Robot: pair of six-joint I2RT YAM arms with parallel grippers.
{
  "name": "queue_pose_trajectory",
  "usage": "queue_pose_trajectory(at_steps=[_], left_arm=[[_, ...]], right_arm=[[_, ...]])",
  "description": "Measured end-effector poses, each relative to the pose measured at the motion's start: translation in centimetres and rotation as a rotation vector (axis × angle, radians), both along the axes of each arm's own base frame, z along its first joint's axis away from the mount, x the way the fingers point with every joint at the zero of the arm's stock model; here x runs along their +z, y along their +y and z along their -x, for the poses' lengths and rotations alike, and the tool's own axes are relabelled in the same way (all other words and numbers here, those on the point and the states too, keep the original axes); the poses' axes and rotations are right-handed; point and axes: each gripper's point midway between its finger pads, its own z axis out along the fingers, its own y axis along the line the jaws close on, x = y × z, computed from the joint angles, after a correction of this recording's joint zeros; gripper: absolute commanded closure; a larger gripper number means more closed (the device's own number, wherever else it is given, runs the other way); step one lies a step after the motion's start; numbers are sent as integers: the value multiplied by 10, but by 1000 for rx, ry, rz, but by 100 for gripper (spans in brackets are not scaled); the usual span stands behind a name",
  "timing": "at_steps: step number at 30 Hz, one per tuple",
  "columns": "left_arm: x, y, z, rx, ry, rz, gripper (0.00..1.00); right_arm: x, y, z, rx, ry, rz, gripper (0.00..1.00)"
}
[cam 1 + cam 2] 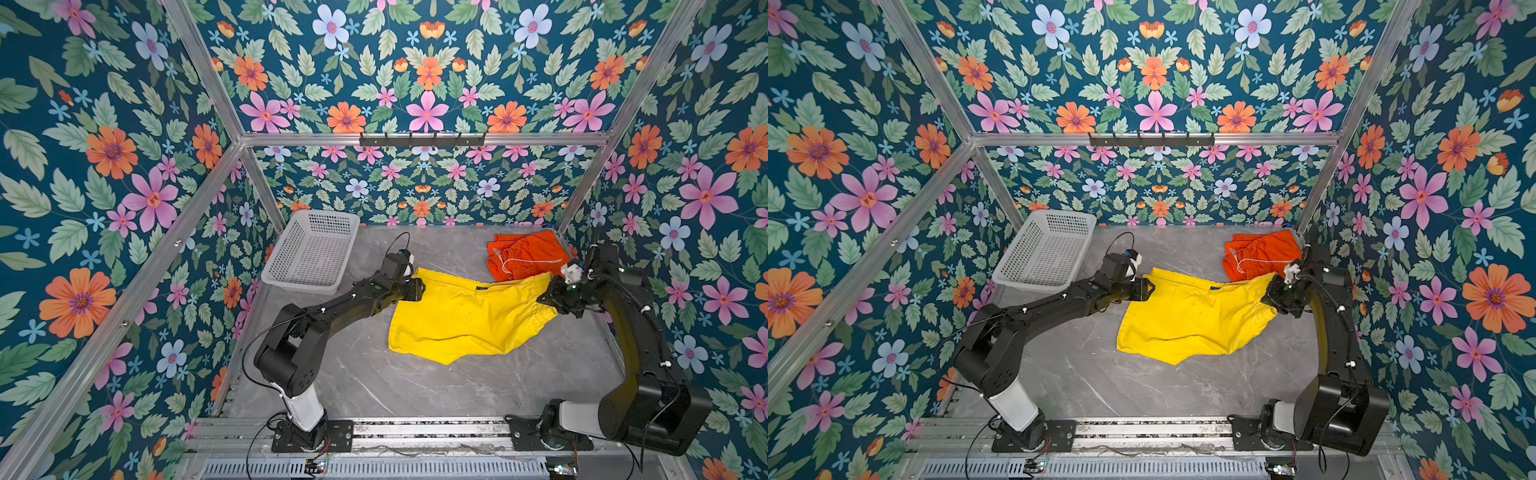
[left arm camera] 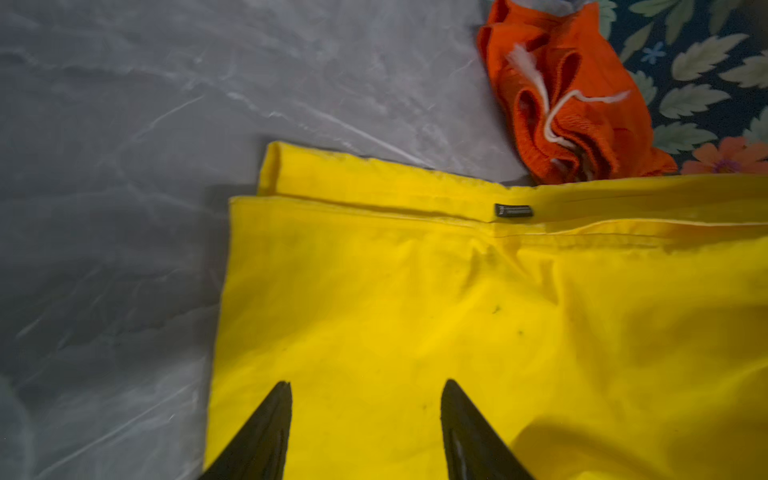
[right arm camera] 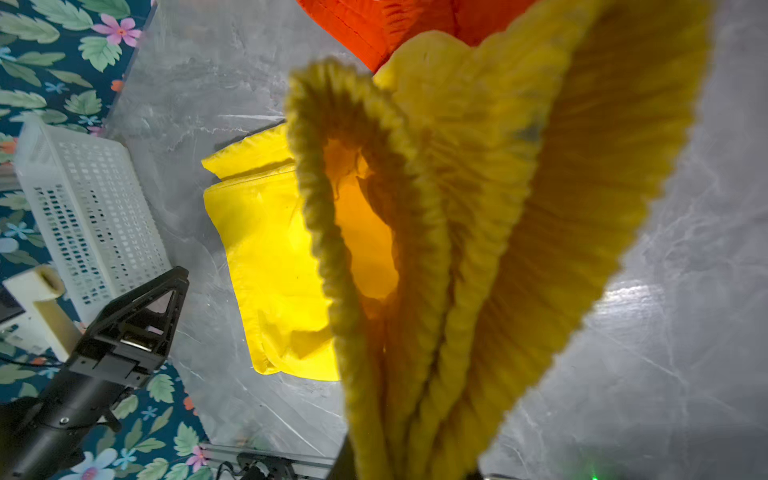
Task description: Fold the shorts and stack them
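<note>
The yellow shorts (image 1: 461, 320) (image 1: 1183, 320) lie spread on the grey marble table in both top views. Their gathered waistband (image 3: 498, 208) is bunched and lifted at the right end, with my right gripper (image 1: 548, 297) (image 1: 1273, 297) shut on it; the fabric hides its fingertips in the right wrist view. My left gripper (image 1: 415, 289) (image 2: 368, 384) hovers open over the left end of the yellow shorts (image 2: 415, 311), holding nothing. The orange shorts (image 1: 525, 253) (image 1: 1262, 253) (image 2: 573, 95) lie crumpled with a white drawstring in the back right corner, touching the yellow pair.
A white perforated basket (image 1: 291, 245) (image 1: 1025, 245) (image 3: 91, 216) stands tilted at the back left against the wall. Floral walls close in the table on three sides. Bare grey tabletop (image 1: 415, 395) stretches in front of the shorts to the arm bases.
</note>
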Motion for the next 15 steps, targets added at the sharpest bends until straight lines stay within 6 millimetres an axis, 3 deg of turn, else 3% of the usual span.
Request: queue_pose_trajectory(at_steps=[5, 15], left_arm=[[-25, 31, 1, 85, 81, -21, 41], [-70, 37, 18, 108, 207, 14, 55]], right_arm=[[22, 22, -18, 117, -20, 122, 91], [42, 69, -40, 285, -38, 314, 92]])
